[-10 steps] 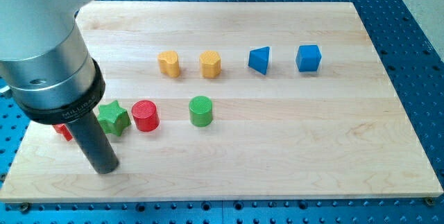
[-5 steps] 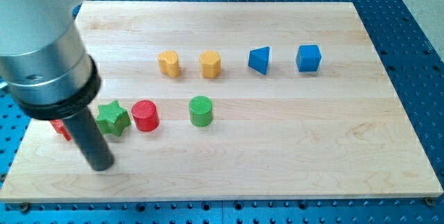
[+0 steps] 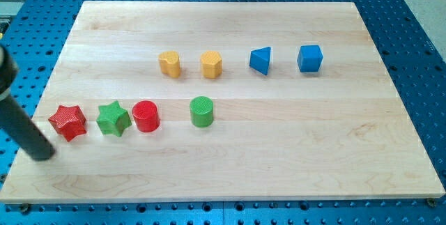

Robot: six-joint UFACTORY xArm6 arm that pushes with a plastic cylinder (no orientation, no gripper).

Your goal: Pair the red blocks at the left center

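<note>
You had two red blocks on the board. The red star lay flat near the view's left edge, at mid-height. The red cylinder stood upright further toward the view's right, in the same row. They were apart, not touching; a green star sat between them, close beside the cylinder.

The rod's tip is resting near the board's left edge, at about seven o'clock from the red star, close but apart. At three o'clock from that star the green star is sitting, with the red cylinder just beside it. The green cylinder is standing farther toward three o'clock. Two yellow blocks and two blue blocks are lining up toward two o'clock.
</note>
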